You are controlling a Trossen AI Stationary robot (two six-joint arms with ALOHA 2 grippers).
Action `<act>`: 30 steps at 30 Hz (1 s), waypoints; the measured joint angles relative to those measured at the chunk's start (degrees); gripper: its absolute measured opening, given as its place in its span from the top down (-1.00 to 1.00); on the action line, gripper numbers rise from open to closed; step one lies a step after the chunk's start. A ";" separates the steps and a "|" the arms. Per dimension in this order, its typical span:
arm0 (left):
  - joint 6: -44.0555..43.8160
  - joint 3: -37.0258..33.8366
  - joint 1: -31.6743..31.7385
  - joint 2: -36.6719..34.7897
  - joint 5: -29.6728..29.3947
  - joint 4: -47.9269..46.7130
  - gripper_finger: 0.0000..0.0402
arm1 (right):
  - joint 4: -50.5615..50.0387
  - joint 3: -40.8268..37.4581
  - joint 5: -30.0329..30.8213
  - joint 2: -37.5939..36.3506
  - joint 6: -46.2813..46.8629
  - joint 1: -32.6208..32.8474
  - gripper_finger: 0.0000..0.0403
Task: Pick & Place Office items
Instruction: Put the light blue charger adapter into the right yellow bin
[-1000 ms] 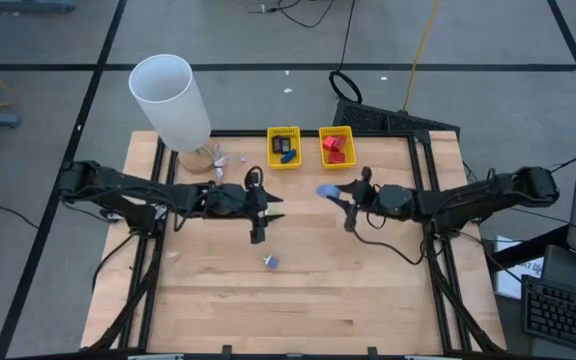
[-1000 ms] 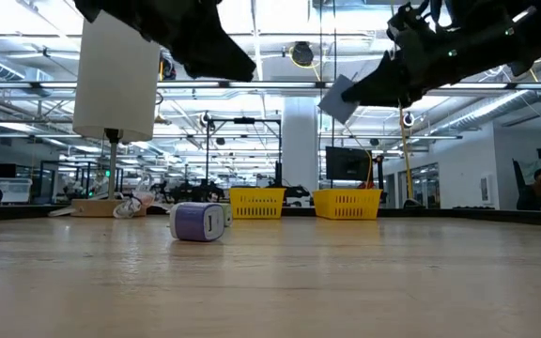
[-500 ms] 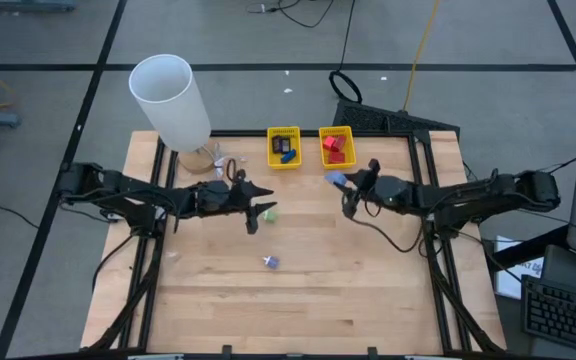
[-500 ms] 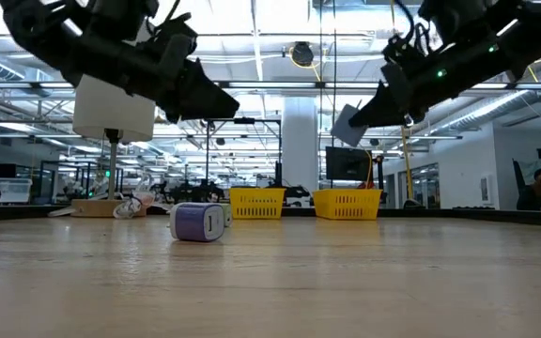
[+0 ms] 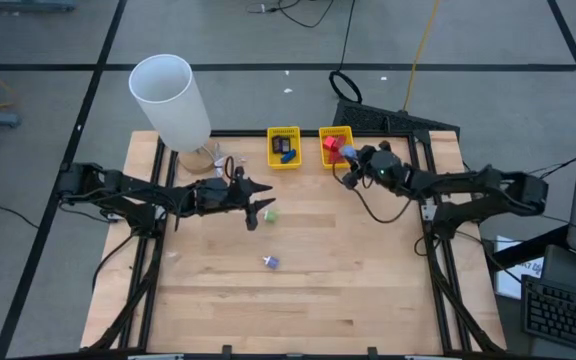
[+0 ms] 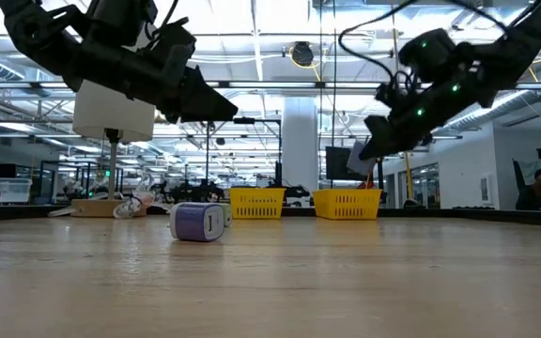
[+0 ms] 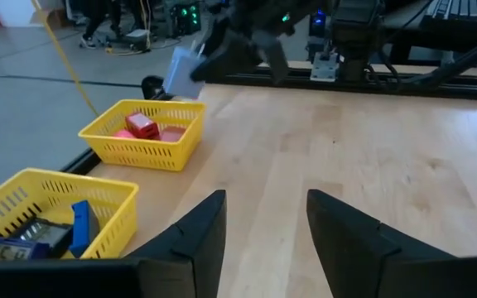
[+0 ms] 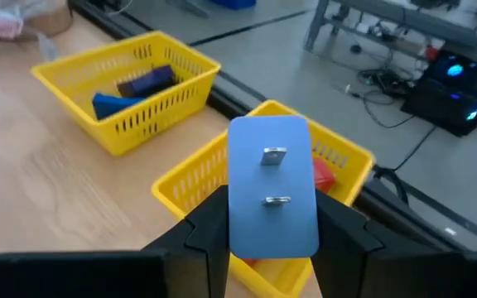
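Observation:
My right gripper (image 8: 272, 240) is shut on a light blue charger plug (image 8: 272, 186) with two metal prongs, held over the yellow basket (image 5: 335, 146) that has red items in it. My left gripper (image 7: 263, 223) stands open above the middle of the table, nothing between its fingers. In the high view a small green item (image 5: 270, 212) shows by its fingertips (image 5: 256, 212). A purple-blue charger (image 6: 197, 222) lies on the wood nearer the front. The other yellow basket (image 5: 284, 147) holds blue and black items. My right gripper pinches the light blue plug by its two long side edges (image 8: 237, 223) between the two fingers (image 8: 205, 232). The fingers come from the table's right, slanting slightly down toward the far edge. The plug is lifted clear above the basket with the red items (image 8: 180, 186), its pronged face toward the wrist camera.
A tall white cylinder (image 5: 171, 100) stands at the far left corner with small clutter at its foot (image 5: 218, 160). Both baskets sit side by side at the table's far edge. Bare wood stretches across the near half of the table (image 5: 298, 310).
My right gripper has swung toward the table's far edge with the blue plug, from the middle of the table to over the basket with red items. My left gripper has sunk a little and tipped slightly nearer to level.

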 joint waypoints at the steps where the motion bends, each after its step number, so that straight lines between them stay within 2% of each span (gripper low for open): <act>1: 0.08 0.00 -0.04 0.00 0.01 -0.02 0.13 | 0.82 0.00 -0.82 1.17 -0.23 -0.60 0.42; 11: -0.18 0.00 0.13 0.00 -2.97 0.00 -0.02 | 8.05 0.02 -1.34 8.47 -2.65 -3.84 0.41; 30: -1.03 0.00 0.13 0.02 -2.91 0.00 -0.09 | 8.04 0.02 -1.45 8.55 -2.96 -6.30 0.38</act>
